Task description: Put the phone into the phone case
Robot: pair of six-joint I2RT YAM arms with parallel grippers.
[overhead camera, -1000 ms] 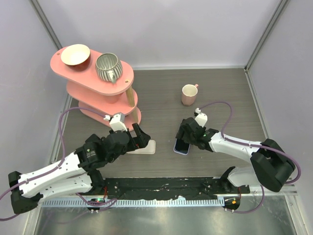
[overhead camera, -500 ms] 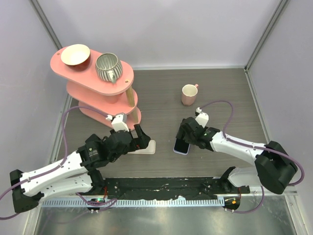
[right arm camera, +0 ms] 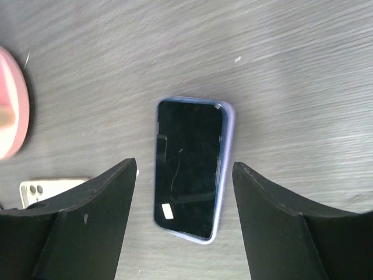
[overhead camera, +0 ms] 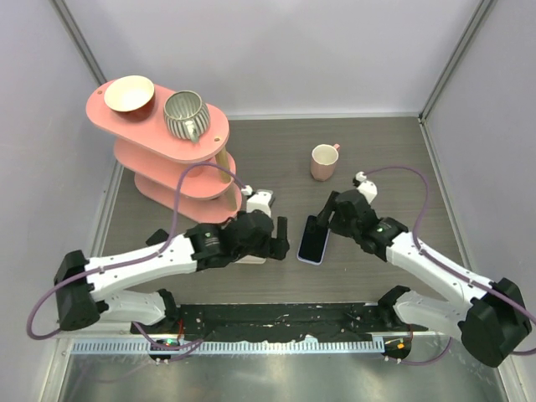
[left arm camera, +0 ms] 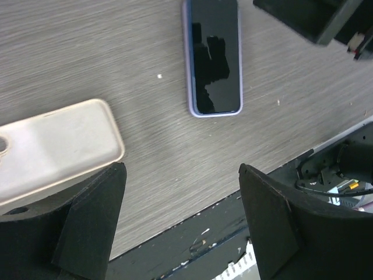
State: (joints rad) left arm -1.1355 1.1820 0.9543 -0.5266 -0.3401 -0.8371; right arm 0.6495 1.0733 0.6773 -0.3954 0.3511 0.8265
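Though seemingly half-hidden, case [left arm camera: 52,149] near stand [overhead camera: 117,126].

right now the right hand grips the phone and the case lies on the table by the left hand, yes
No. The right wrist view shows the phone lying loose on the table, the right hand open above it. The case part holds.

**No readable text in any view**

Checked all three cams and I can't make out a single word, logo or number. The phone [right arm camera: 189,146] on the table below my open right gripper [right arm camera: 182,175] shows a dark screen with one tiny pale patch [right arm camera: 168,211], too small to read. The phone case [left arm camera: 55,149] beside my left gripper [left arm camera: 180,192] looks plain.
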